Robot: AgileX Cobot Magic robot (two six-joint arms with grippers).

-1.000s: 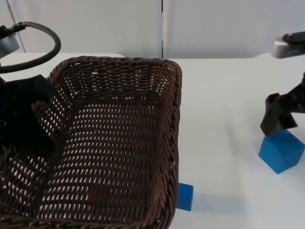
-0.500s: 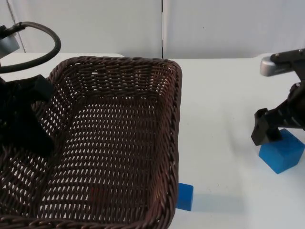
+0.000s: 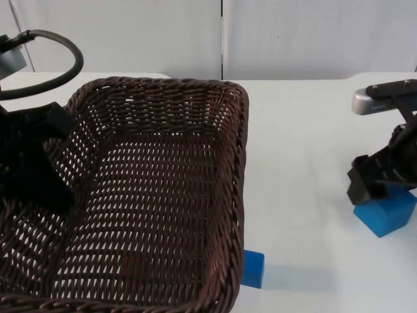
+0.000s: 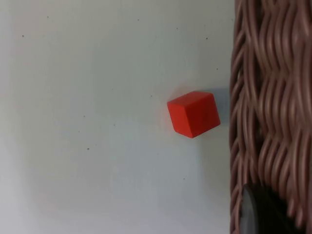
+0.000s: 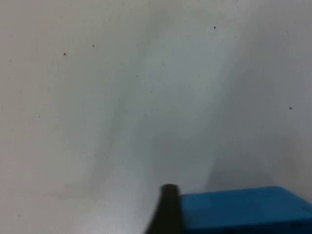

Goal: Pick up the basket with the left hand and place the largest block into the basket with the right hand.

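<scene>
The dark brown woven wicker basket [image 3: 150, 195], rectangular with rounded corners and an open-weave floor, is seen at the left of the top view; nothing is seen inside it, and only a faint red patch shows through the weave. Its thick braided rim [image 4: 270, 112] is gripped by the left tool [image 3: 29, 173] at the basket's left side, clenched on the wicker. A small red cube [image 4: 193, 113] with a smooth matte finish is seen on the white surface [image 3: 300, 163] just beside the basket's outer wall in the left wrist view, apart from it. A small blue cube [image 3: 253, 268] is partly hidden under the basket's right front corner.

The large blue block [image 3: 386, 212], smooth and sharp-edged, is seen resting on the surface at the right, well apart from the basket. The right tool [image 3: 381, 179] is placed directly over it, black fingers down at its upper edge; in the right wrist view one black fingertip [image 5: 168, 209] is seen against the block's side [image 5: 243, 212]. Whether the right tool is released or clenched cannot be told
</scene>
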